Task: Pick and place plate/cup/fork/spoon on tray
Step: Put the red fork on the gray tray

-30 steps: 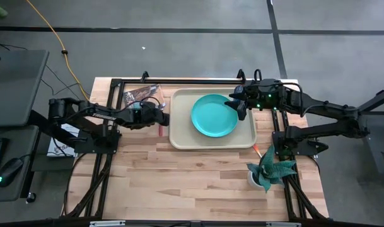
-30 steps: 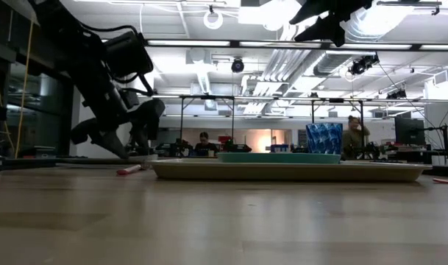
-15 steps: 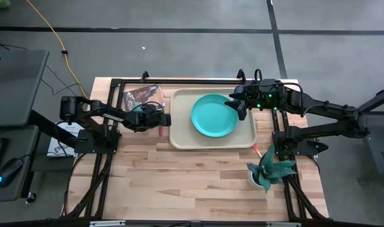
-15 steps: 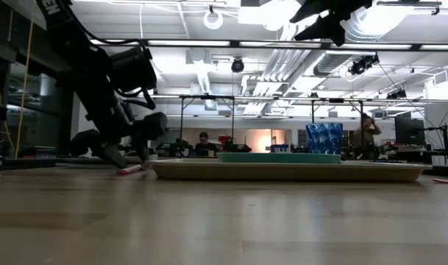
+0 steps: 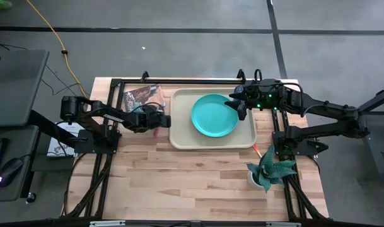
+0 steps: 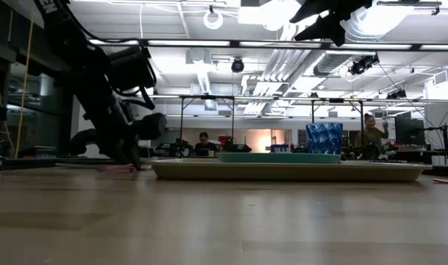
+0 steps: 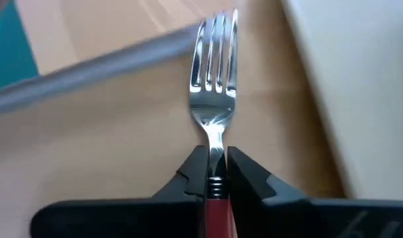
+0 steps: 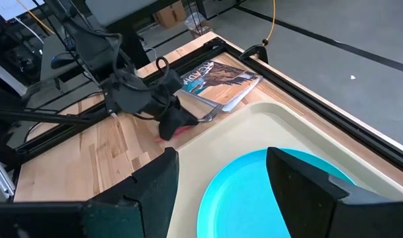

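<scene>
Since the earlier frames, the left gripper has descended to the table surface beside the tray and its 2 fingers have closed from a wide stance onto the fork; the right arm has not moved. In the left wrist view, the 2 dark fingers clamp the fork at the junction of its red handle and its metal neck, and the silver tines point away from the gripper, lying flat on the wooden table. The fork lies just beside the tray's left edge, outside its rim. In the low view, the left gripper touches down on the table to the left of the tray. The plate rests inside the tray, toward its centre-right. The cup stands on the tray behind the plate in the low view. The right gripper hovers above the plate's right edge with its fingers spread wide and holds nothing. A brown printed booklet lies on the table near the tray's far left corner. A potted plant stands near the table's right front corner, and the spoon lies just beside it, outside the tray.
</scene>
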{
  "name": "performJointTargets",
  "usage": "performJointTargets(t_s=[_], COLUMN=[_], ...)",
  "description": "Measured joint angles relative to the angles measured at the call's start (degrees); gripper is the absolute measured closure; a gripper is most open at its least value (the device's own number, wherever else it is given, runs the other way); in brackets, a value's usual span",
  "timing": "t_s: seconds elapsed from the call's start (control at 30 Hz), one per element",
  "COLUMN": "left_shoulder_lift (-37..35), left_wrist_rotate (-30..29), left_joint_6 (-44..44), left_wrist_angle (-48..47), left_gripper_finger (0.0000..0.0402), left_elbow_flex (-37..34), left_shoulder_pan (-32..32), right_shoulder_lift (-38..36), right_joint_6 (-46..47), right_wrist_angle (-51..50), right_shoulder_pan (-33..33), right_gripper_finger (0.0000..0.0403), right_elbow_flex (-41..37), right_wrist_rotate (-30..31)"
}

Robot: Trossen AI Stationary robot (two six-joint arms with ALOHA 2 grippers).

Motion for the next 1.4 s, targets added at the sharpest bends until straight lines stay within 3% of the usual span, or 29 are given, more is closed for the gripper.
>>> performJointTargets(t_s=[0.37, 0.6, 0.73, 0.9, 1.1, 1.4], left_shoulder_lift=[-15.6, -15.3, -10.3, -4.7, -4.4, -4.0], left_wrist_rotate=[-4.0, -2.7, 4.6, 13.1, 15.0, 16.7], left_joint_6=[9.3, 14.1, 14.2, 18.4, 22.8, 25.7], left_wrist_angle=[-3.0, -3.1, -2.4, 0.6, 2.4, 3.3], left_gripper_finger=[0.0401, 0.0397, 0.0362, 0.0288, 0.0211, 0.0202], left_elbow_flex=[0.0, 0.1, 0.1, 0.1, 0.1, 0.2], left_shoulder_pan=[-0.1, 0.4, 3.1, 7.2, 9.3, 10.5], right_shoulder_lift=[0.0, 0.0, 0.0, 0.0, 0.0, 0.0], right_joint_6=[-0.1, 0.3, 0.3, 0.6, 1.8, 1.9], right_wrist_angle=[0.0, 0.0, 0.0, 0.0, -0.5, -0.4], right_shoulder_pan=[0.0, 0.0, 0.0, 0.0, 0.0, 0.0], right_gripper_finger=[0.0183, 0.0183, 0.0183, 0.0183, 0.0183, 0.0183], right_elbow_flex=[0.0, 0.0, 0.0, 0.0, 0.0, 0.0], right_wrist_rotate=[0.0, 0.0, 0.0, 0.0, -1.6, -1.7])
